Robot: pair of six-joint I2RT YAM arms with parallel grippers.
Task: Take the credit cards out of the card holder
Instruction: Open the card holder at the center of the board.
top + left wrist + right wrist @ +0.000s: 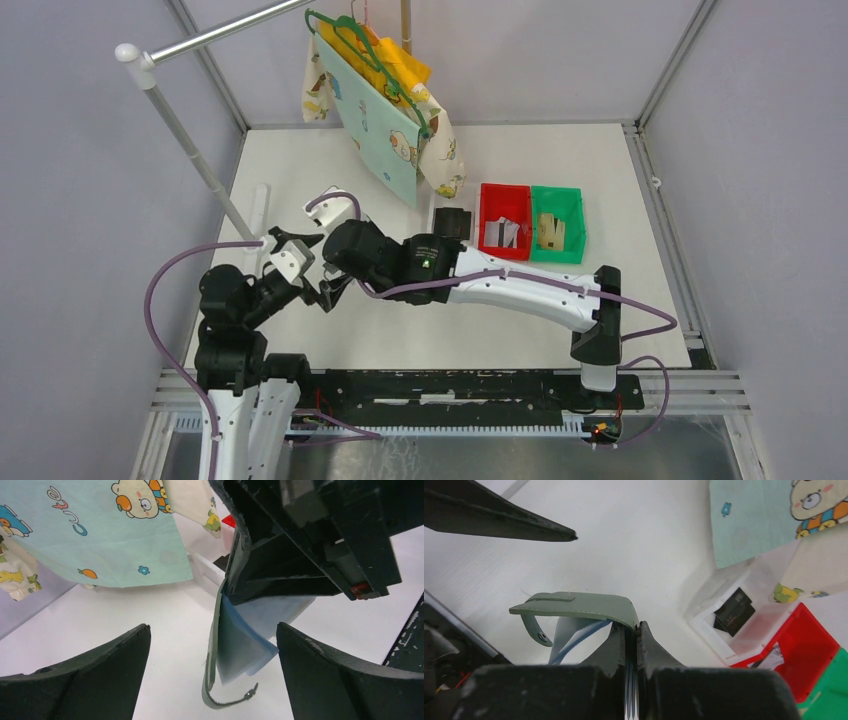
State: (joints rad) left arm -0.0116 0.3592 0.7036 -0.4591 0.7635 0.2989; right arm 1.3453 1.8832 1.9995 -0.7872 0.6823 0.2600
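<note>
My right tool (638,630) is clamped tight on one edge of the card holder (579,607), lifting it off the worktop (300,170) so its pale blue pockets fan open. My left tool (212,626) is spread wide and empty, one finger either side of the card holder, ready, I judge, to grip it. I cannot make out any credit cards in the pockets.

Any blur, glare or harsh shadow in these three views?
Top external: even light, sharp, only soft shadows. Left wrist: its own fingers dark and featureless, card holder clear. Right wrist: nearest parts of its fingers blurred, card holder sharp.
</note>
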